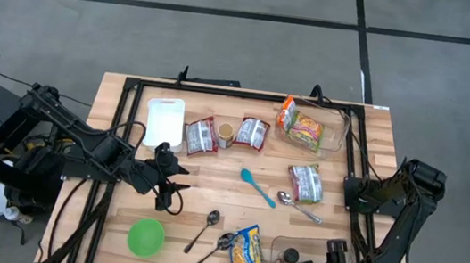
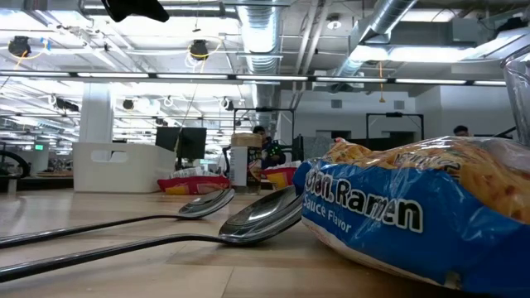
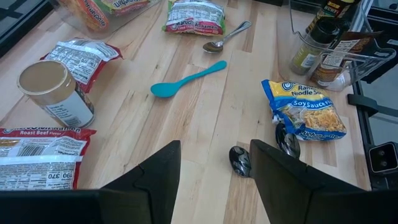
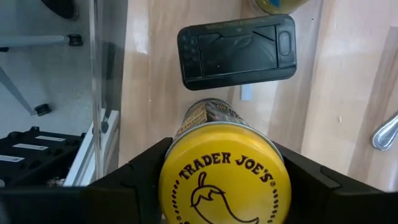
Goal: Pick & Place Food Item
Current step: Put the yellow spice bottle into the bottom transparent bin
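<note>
Now your right gripper (image 4: pixel 224 180) straddled the upright yellow-lidded jar (image 4: pixel 224 180), fingers either side and seemingly gripping it, while your left gripper (image 3: pixel 214 180) hovered open over the tabletop (image 3: pixel 186 118).

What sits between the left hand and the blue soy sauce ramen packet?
Two metal spoons: their bowls lie on the table between the open left hand and the ramen packet, one right against the packet's edge. Nothing else visible blocks it.
</note>
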You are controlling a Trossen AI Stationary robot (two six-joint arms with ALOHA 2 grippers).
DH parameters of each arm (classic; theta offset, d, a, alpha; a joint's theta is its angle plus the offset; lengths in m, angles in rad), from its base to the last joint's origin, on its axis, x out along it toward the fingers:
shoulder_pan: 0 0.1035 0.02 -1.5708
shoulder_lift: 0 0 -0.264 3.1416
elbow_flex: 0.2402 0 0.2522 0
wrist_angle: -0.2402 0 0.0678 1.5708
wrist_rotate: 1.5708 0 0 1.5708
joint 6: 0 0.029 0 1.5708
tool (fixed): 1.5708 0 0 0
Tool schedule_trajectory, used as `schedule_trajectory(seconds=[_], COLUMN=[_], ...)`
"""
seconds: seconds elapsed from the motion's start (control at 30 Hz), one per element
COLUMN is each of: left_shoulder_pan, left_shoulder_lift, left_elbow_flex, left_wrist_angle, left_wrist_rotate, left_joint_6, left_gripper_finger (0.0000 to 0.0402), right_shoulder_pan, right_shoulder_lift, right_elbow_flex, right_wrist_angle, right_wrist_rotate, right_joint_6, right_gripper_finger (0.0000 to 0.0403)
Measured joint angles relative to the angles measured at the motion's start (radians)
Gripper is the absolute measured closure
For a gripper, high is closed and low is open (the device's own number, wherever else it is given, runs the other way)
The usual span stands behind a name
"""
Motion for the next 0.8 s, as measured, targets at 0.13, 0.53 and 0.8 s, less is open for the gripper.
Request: schedule_trajectory(seconds=[0.13, 0.53, 0.8], left_shoulder_pan=[0.0, 0.0, 0.0], left_shoulder_lift=[0.0, 0.0, 0.0], left_elbow_flex=[0.0, 0.0, 0.0], left_wrist_angle=[0.0, 0.0, 0.0], left_wrist_rotate=[0.0, 0.0, 0.0], left_joint_6=[0.0, 0.0, 0.0], left_gripper_finger=[0.0215, 0.0215, 0.0215], right_shoulder_pan=[0.0, 0.0, 0.0], right_shoulder_lift=[0.0, 0.0, 0.0], right_elbow_flex=[0.0, 0.0, 0.0], right_wrist_angle=[0.001, 0.004, 0.009], right_wrist_rotate=[0.001, 0.005, 0.005], right_joint_6=[-0.006, -0.008, -0.01], right_gripper_finger=[0.0162, 0.0159, 0.0158])
